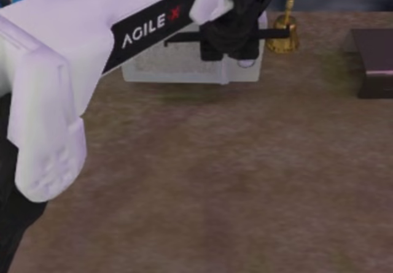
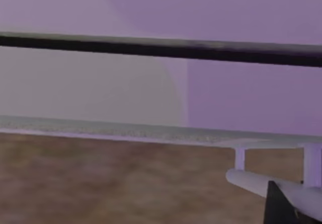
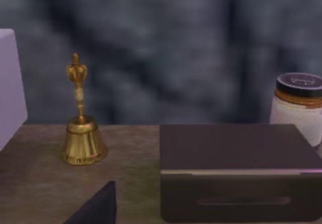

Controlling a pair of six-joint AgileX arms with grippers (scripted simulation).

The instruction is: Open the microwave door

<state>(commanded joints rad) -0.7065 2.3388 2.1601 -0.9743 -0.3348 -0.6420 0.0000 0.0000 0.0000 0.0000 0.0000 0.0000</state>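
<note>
The off-white microwave (image 1: 255, 52) stands at the table's far middle, largely covered by my left arm. Its door (image 1: 178, 61), with the grey mesh window, faces the front and looks flush with the body. My left gripper (image 1: 242, 40) hangs over the microwave's right part, at the door's handle side. The left wrist view looks along the door's edge (image 2: 126, 130). There the pale handle bar (image 2: 256, 181) sticks out over the table, and a dark part of the gripper lies against it. My right gripper (image 3: 108, 211) is parked at the right, out of the top view.
A gold bell (image 1: 285, 24) stands just right of the microwave. A dark brown box (image 1: 374, 61) lies at the far right, with a white jar (image 3: 299, 105) with a dark lid behind it. Brown tabletop (image 1: 233, 181) fills the near half.
</note>
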